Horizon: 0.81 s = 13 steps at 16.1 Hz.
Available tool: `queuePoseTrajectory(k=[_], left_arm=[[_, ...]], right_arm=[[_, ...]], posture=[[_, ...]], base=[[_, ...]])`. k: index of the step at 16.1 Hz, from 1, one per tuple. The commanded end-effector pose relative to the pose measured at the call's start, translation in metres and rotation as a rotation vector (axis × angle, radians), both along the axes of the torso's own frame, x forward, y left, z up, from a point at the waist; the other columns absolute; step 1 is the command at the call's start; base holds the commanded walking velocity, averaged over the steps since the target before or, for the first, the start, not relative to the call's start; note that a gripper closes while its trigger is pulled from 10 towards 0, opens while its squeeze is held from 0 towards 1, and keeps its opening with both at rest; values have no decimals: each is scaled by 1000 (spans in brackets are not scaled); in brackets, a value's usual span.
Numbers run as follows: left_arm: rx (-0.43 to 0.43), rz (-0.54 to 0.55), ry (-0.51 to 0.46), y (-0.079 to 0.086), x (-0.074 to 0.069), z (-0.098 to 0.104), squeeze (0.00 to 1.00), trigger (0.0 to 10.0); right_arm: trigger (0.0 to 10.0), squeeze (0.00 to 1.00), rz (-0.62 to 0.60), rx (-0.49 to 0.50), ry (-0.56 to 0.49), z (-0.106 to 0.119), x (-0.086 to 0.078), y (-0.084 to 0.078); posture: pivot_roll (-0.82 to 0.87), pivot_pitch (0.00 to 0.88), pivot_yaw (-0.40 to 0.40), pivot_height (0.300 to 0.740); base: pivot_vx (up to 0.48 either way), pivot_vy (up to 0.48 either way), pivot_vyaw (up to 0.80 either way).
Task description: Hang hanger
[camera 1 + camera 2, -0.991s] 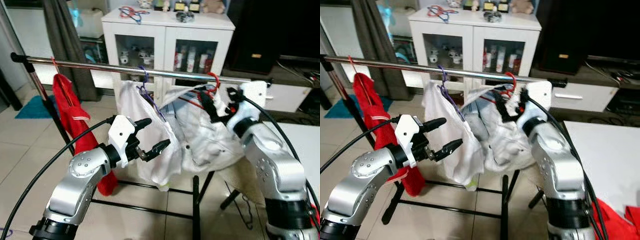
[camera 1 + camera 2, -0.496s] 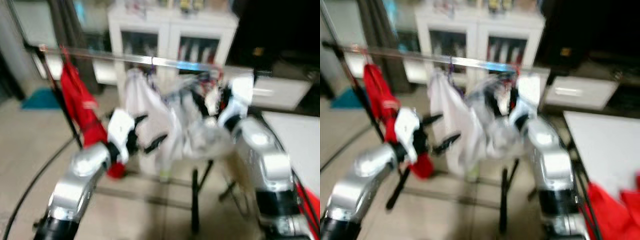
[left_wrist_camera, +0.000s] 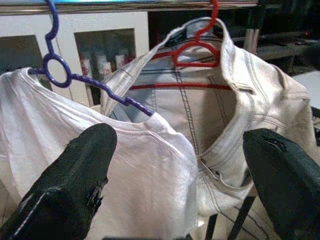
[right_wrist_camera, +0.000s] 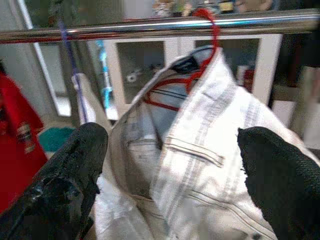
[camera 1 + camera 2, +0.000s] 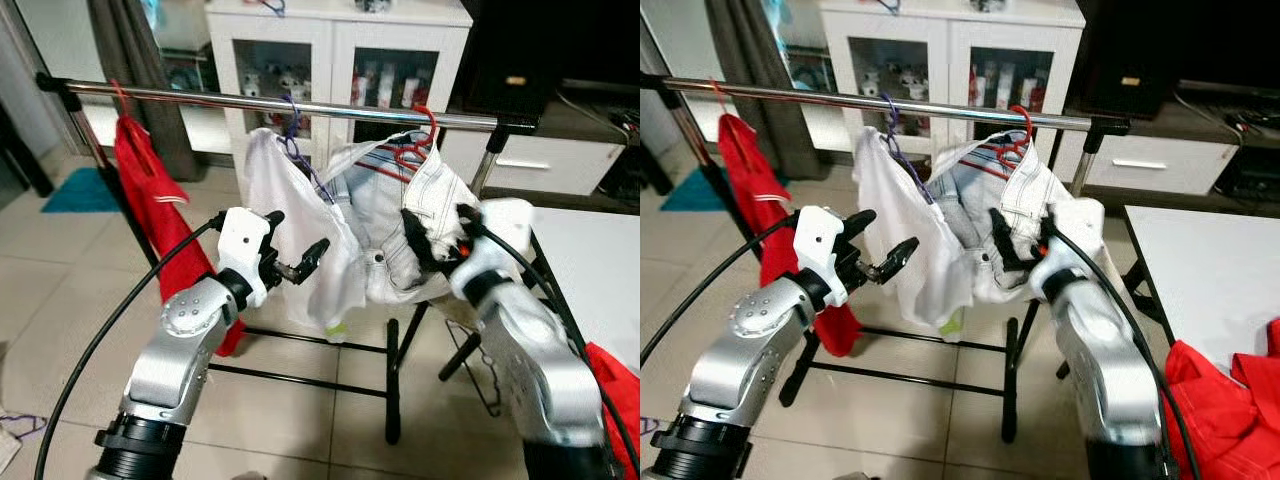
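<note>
Red hanger hooked on rail | right fingers apart, empty

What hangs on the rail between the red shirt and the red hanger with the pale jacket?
In the left eye view, a purple hanger carrying a white T-shirt hangs on the rail.

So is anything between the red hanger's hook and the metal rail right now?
Nothing visible: the red plastic hanger carrying the white denim jacket already has its hook over the metal rail. Right gripper sits open, below by the jacket.
</note>
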<state>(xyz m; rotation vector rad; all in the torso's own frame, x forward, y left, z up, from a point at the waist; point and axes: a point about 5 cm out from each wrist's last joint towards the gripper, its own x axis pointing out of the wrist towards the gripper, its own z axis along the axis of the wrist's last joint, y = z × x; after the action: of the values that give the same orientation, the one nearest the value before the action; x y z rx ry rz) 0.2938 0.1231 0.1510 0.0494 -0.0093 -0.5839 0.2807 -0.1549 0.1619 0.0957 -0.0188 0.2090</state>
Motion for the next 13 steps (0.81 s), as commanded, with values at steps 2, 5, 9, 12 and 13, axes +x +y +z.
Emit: queuePoseTrajectory(k=[2,5,9,12,13], left_arm=[[4,23,-25,2,4,6,0,10000],[-11,-2,-44,-2,4,9,0,10000],[-9,3,-52,0,5,13,0,10000],[5,-5,-50,1,4,12,0,10000],[8,-10,-47,1,4,12,0,10000]], right_arm=[[10000,0,-63,10,-2,1,-5,-8],[10000,0,-71,39,-21,3,-8,-4],[10000,0,-121,-8,-33,7,-4,-6],[10000,0,-137,39,-52,9,-5,-7],[10000,0,-130,41,-33,7,-5,-5]], posture=[[-25,0,3,740],[-26,0,7,740],[-26,0,7,740],[-13,0,8,740],[-13,0,8,740]], base=[[0,0,0],[0,0,0],[289,0,550],[415,0,133],[416,0,0]])
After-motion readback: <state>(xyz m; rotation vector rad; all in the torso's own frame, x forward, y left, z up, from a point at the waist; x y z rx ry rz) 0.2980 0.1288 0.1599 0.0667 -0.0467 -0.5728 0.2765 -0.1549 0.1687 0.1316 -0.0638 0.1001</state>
